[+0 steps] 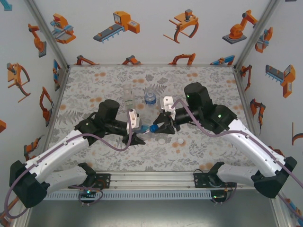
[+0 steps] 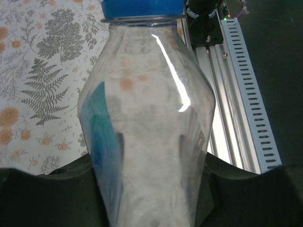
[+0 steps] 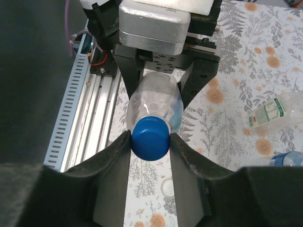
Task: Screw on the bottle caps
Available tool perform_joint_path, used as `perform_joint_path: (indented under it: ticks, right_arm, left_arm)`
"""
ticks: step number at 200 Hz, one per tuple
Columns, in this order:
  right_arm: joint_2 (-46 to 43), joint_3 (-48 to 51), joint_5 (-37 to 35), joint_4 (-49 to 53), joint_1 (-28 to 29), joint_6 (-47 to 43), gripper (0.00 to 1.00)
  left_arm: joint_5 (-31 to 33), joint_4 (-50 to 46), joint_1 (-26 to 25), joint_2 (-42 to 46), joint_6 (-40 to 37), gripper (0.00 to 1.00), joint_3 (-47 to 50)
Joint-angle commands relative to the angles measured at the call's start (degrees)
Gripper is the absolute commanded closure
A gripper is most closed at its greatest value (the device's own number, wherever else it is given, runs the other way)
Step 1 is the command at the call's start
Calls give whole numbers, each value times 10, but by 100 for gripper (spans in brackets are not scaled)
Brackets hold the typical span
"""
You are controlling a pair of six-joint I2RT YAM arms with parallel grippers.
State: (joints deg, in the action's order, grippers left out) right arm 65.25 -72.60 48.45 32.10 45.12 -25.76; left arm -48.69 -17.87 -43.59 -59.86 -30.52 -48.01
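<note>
My left gripper (image 1: 136, 131) is shut on a short clear bottle (image 2: 147, 109) with a blue tint, held on its side above the table with its neck toward the right arm. A blue cap (image 3: 150, 138) sits on that neck. My right gripper (image 3: 150, 142) is shut on the blue cap, with both fingers (image 3: 113, 163) pressed against its sides. In the top view the two grippers meet at the blue cap (image 1: 154, 128) near the table's middle. Two white caps (image 1: 162, 141) lie on the table just in front. A tall narrow bottle (image 1: 128, 97) and a blue-labelled bottle (image 1: 150, 97) stand behind, uncapped.
A metal rail (image 1: 151, 179) runs along the near table edge between the arm bases. One white cap (image 3: 168, 187) lies in front of the right fingers. Patterned walls (image 1: 151, 28) close in the back and both sides.
</note>
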Motion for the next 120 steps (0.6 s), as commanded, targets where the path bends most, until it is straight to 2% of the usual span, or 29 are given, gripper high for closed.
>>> perform_joint_path:
  ticks: [1, 28, 42, 51, 73, 95, 108, 120]
  right_arm:
    - [0, 8, 7, -20, 2, 15, 70]
    - [-7, 20, -28, -51, 2, 113, 83]
    - [-14, 33, -61, -96, 3, 234, 89]
    - [-21, 51, -99, -138, 3, 332, 100]
    - [-31, 83, -221, -179, 3, 573, 100]
    - [-29, 87, -327, -139, 2, 785, 100]
    - [-21, 79, -363, -96, 0, 884, 100]
    - [-11, 76, -369, -86, 0, 939, 100]
  left_arm:
    - [-19, -6, -3, 5, -12, 100, -16]
    - [-6, 18, -2, 13, -2, 100, -9]
    - [11, 45, -3, 20, 7, 100, 4]
    - [22, 60, -3, 22, 11, 100, 10]
    - [52, 79, -2, 15, 15, 100, 13]
    - [66, 93, -2, 2, 19, 100, 9]
    - [68, 101, -2, -3, 21, 100, 7]
    - [71, 107, -2, -6, 22, 100, 6]
